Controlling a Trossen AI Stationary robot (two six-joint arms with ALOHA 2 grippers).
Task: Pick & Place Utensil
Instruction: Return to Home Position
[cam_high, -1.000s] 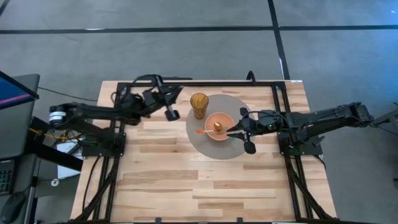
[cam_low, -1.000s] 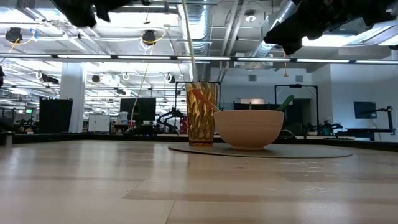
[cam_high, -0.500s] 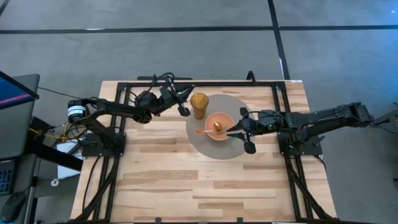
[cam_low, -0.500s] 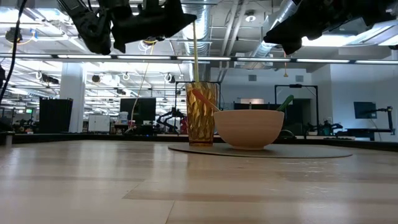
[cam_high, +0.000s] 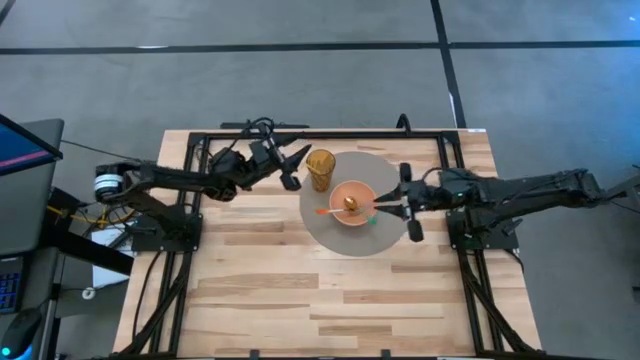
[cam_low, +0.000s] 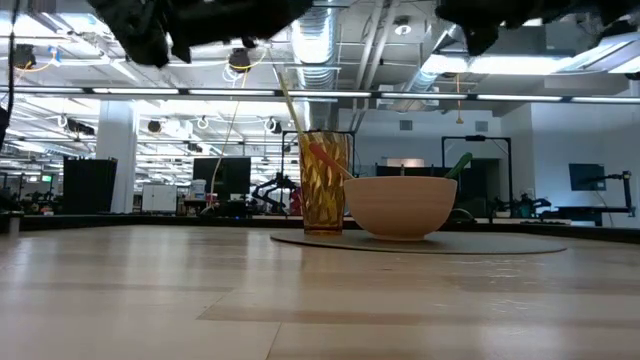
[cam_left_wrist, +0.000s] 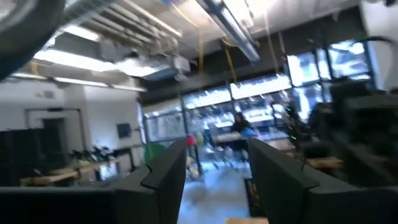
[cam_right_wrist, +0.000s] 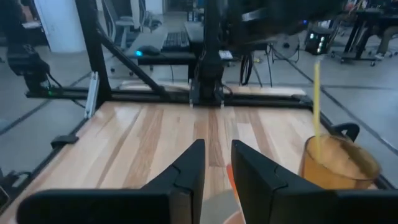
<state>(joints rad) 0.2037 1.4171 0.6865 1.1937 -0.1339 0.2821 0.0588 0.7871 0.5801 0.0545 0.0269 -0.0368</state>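
Observation:
A thin yellow stick (cam_low: 289, 100) stands in the amber cup (cam_high: 320, 168), leaning on its rim and tilted toward the table's left; it also shows as the stick (cam_right_wrist: 317, 102) in the right wrist view. My left gripper (cam_high: 296, 168) hovers just left of the cup, open, with nothing between its fingers (cam_left_wrist: 168, 168). The orange bowl (cam_high: 352, 203) holds a gold spoon, an orange utensil (cam_high: 325, 211) and a green one (cam_low: 458, 165). My right gripper (cam_high: 385, 205) is at the bowl's right rim and above it, open by a narrow gap (cam_right_wrist: 217, 149) and holding nothing.
Cup and bowl stand on a round grey mat (cam_high: 345, 240) at the table's far middle. Black frame rails (cam_high: 330, 133) run along the far edge and both sides. Bare wooden tabletop (cam_high: 320, 300) stretches toward the near edge.
My left gripper carried the yellow stick toward the table's right, to the cup, then opened and let it go. The stick, upright before, now leans left in the cup. My right gripper drew back from the bowl toward the table's right edge and rose.

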